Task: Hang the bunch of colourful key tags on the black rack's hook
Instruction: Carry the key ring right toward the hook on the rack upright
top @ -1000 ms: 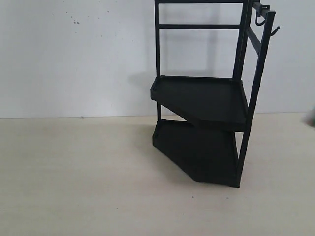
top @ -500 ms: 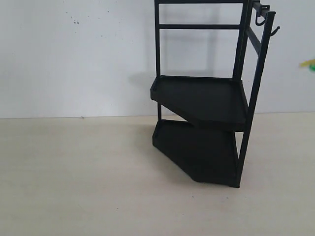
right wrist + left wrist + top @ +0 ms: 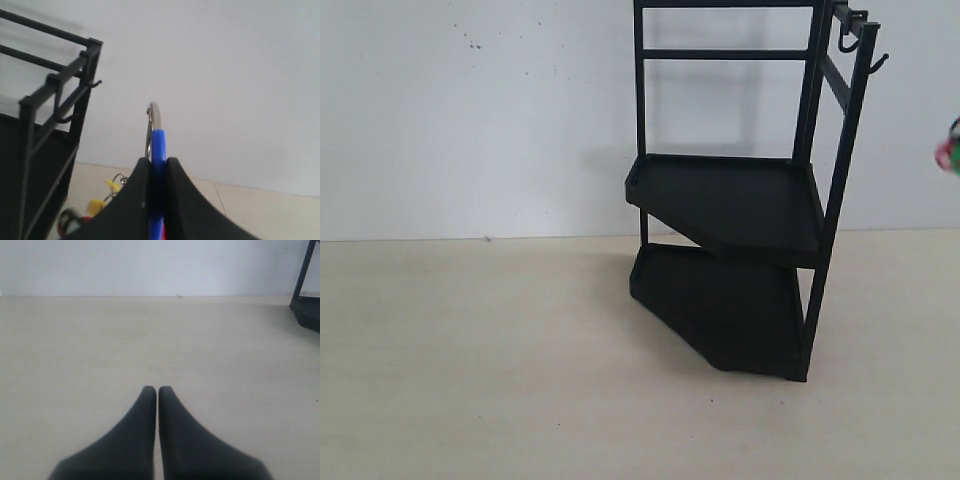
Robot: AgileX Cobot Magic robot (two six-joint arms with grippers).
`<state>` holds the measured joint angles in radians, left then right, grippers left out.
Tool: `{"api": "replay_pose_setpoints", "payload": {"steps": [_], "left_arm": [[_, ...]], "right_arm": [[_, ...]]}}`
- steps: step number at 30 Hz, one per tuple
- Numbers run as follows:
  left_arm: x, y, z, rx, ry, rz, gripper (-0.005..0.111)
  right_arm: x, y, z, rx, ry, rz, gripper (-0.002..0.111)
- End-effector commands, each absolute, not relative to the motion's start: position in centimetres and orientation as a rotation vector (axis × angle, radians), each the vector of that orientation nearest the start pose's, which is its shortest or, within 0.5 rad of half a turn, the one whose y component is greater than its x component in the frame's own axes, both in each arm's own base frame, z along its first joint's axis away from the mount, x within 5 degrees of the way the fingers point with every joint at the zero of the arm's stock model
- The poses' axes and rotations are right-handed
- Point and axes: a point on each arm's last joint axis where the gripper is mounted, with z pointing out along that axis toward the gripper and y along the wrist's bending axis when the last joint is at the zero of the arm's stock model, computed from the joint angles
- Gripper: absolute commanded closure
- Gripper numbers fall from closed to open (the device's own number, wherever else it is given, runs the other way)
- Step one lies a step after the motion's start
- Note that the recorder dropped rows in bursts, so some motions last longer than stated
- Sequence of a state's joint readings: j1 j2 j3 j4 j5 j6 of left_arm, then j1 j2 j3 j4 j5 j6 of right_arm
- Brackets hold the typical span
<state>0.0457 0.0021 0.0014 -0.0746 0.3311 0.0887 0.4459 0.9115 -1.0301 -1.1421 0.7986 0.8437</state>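
The black rack (image 3: 740, 200) stands on the table in the exterior view, with the hook (image 3: 881, 63) sticking out of its right upright post near the top. A red and green blur of the colourful key tag bunch (image 3: 950, 152) shows at the right edge, below and to the right of the hook. In the right wrist view my right gripper (image 3: 158, 162) is shut on the bunch's blue loop (image 3: 158, 145), whose metal ring rises above the fingertips; yellow and red tags (image 3: 97, 205) hang below. The hook (image 3: 95, 84) juts from the rack's post. My left gripper (image 3: 157, 390) is shut and empty over the table.
A J-shaped hook (image 3: 847, 42) hangs under the rack's top rail, close to the post's prong. The rack's two tray shelves (image 3: 725, 195) are bare. A white wall stands behind the beige table (image 3: 470, 360). The rack's foot (image 3: 306, 315) shows in the left wrist view.
The bunch at the right edge of the exterior view rose from about mid-height a second ago, and now its red and green tags swing there; the rack has not moved.
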Motion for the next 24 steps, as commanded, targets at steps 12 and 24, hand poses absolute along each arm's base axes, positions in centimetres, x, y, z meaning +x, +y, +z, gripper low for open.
{"api": "replay_pose_setpoints", "payload": {"steps": [12, 24], "left_arm": [[5.4, 0.0, 18.5, -0.027, 1.798, 0.011, 0.102], [5.4, 0.0, 18.5, -0.027, 1.798, 0.011, 0.102]], "right_arm": [[26.3, -1.2, 36.6, -0.087, 2.075, -0.021, 0.108], [29.6, -0.7, 41.2, -0.16, 2.039, 0.044, 0.108]]}}
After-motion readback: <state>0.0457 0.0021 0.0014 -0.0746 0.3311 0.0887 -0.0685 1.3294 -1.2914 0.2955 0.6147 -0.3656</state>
